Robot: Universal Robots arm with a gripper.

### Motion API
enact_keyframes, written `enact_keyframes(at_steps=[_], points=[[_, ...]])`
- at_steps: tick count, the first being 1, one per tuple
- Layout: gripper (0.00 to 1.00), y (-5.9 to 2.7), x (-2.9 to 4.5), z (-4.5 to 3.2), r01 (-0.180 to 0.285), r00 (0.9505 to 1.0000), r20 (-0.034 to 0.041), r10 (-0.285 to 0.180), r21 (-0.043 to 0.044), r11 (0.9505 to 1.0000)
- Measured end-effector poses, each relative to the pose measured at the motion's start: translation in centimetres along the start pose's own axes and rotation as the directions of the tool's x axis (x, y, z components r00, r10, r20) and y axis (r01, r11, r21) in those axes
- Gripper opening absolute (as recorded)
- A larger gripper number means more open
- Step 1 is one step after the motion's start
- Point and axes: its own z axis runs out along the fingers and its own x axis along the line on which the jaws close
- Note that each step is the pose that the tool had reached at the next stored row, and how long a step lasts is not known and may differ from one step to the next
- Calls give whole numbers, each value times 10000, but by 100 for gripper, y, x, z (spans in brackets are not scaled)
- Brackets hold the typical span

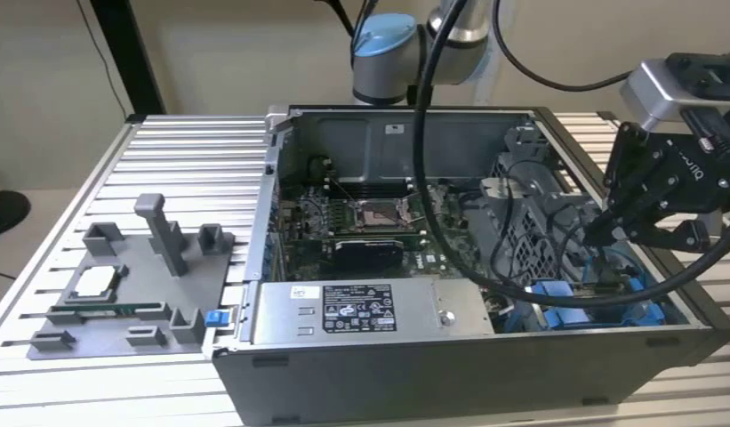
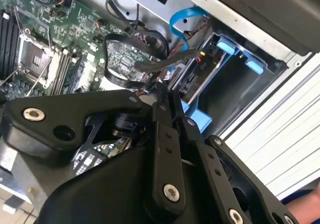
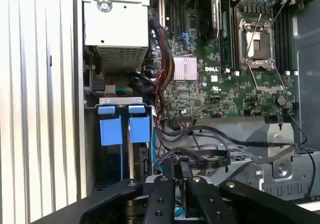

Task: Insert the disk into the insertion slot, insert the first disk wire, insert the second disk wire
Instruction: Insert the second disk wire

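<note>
Inside the open computer case (image 1: 460,356), the insertion slot (image 1: 574,299) is a grey metal bay with bright blue rails; its blue tabs (image 3: 110,128) also show in the first wrist view. The disk (image 2: 199,73) sits in the slot (image 2: 235,81) between the rails, its dark connector end facing the cables. My gripper (image 1: 610,233) hangs over the case on the exterior view's right, just above the bay. Its fingertips (image 2: 163,95) are together among black wires and a blue flat cable (image 2: 183,20). Whether they pinch a wire I cannot tell. The gripper (image 3: 181,170) shows near the wire bundle.
A grey power supply box with a white sticker (image 1: 355,313) lies at the case's front. The motherboard (image 1: 365,222) fills the case's middle. A grey fixture tray with upright pegs (image 1: 127,294) lies on the slatted table (image 1: 187,151) at the exterior view's left. Thick black arm cables (image 1: 427,160) cross above the case.
</note>
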Motion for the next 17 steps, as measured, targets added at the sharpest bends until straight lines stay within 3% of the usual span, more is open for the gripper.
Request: enact_keyframes(at_steps=[11,17], points=[[0,266,109,5,77,10000,15,-78,347,9994],[0,288,116,6,87,10000,15,-88,388,9992]])
